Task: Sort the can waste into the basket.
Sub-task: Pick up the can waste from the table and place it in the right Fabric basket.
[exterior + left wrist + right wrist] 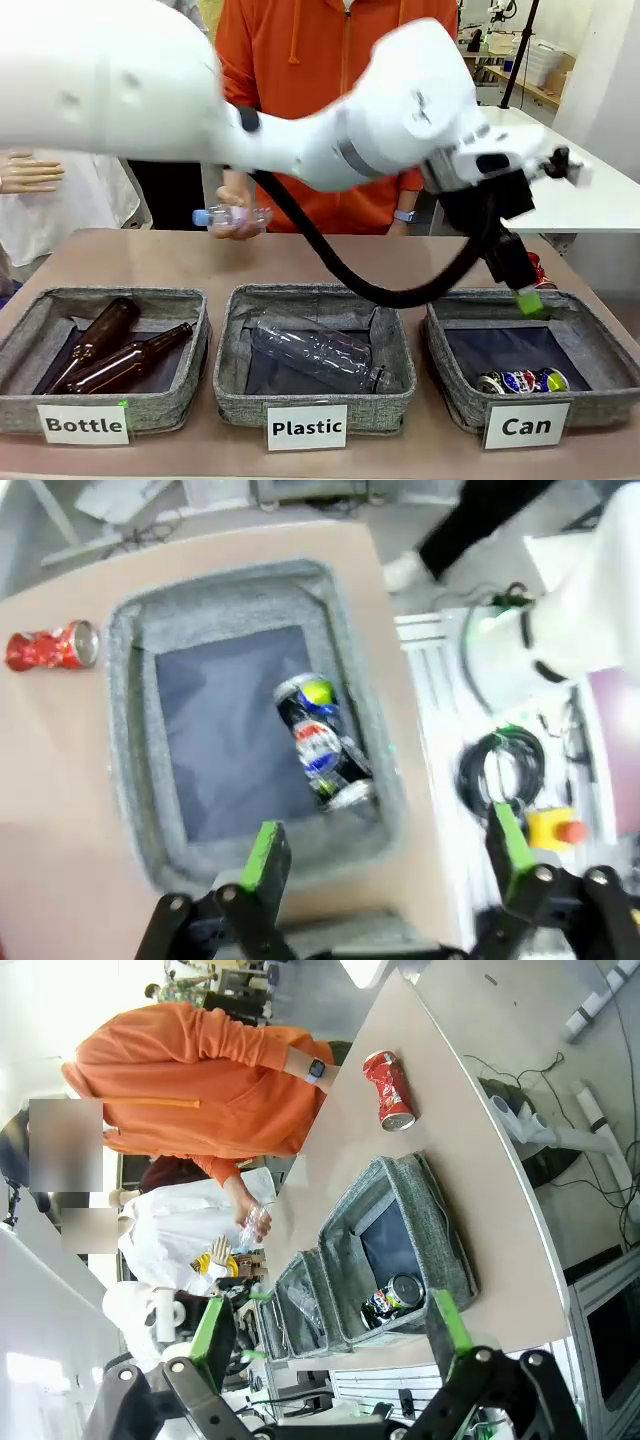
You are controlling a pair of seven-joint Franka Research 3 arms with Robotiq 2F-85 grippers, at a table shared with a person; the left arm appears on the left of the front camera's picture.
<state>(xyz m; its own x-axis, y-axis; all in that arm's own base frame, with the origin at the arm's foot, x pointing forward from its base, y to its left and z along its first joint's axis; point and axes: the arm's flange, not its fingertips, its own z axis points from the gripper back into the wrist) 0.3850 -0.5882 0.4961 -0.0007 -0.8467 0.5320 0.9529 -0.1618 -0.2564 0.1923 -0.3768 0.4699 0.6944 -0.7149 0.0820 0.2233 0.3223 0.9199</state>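
The left gripper [388,855] hangs over the "Can" basket [592,408], its fingers spread wide with nothing between them. The dark printed can [320,742] lies inside that basket, close to the labelled front wall. The shiny red can [52,648] sits on the counter [300,258] just past the basket's far side. The right gripper [332,1332] is up off the counter, fingers apart and empty too. The person [300,60] holds a clear plastic bottle [232,215].
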